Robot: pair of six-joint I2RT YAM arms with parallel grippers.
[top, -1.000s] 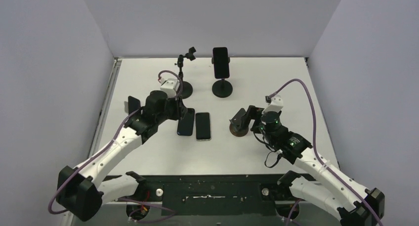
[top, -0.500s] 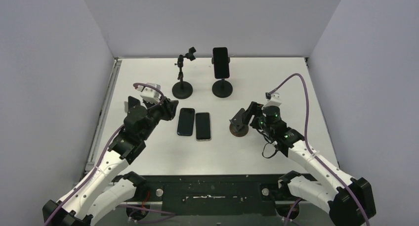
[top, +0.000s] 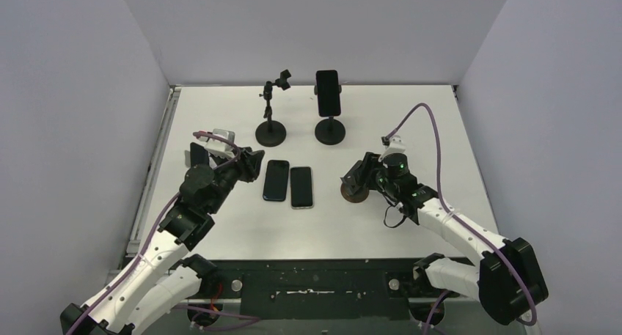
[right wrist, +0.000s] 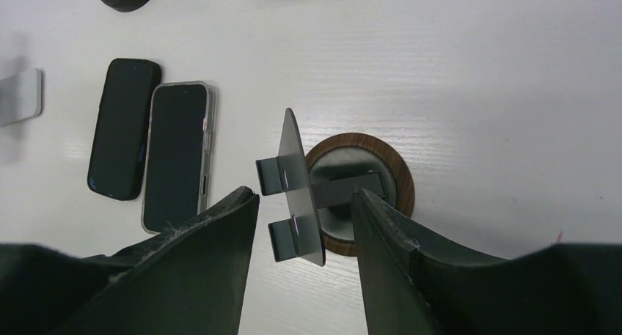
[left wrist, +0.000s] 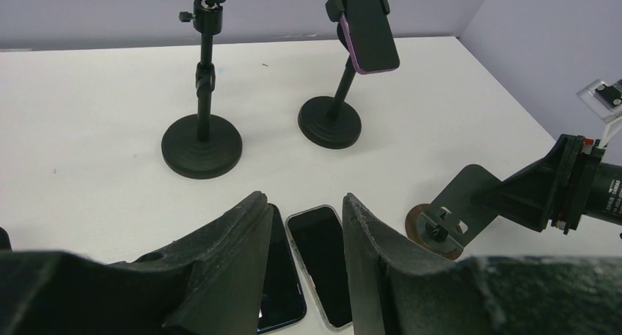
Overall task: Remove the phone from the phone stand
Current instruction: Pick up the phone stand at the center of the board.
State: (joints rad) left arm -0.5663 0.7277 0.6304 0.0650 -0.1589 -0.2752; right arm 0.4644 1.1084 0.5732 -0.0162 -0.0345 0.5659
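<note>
Top external: where is the phone (top: 327,91)?
— Clamped in the phone stand (top: 329,131) at the far side of the tabletop (top: 411,122), beyond both claws and well apart from them.
— Which arm is nearer?
— The right, slightly, I judge. The stand lies ahead and a little left of the right claw (right wrist: 302,199), and ahead and right of the left claw (left wrist: 306,203).
— Their state?
— Both released, holding nothing. The right wrist view shows a small wooden-based stand (right wrist: 400,181) in the wide gap between the right claw's fingers, not pinched.
— The phone's long axis?
— Upright and somewhat tilted, raised on the stem, so a reach probably has to come in high. It's a dark slab with a purple-edged case, held at its sides by the clamp.
</note>
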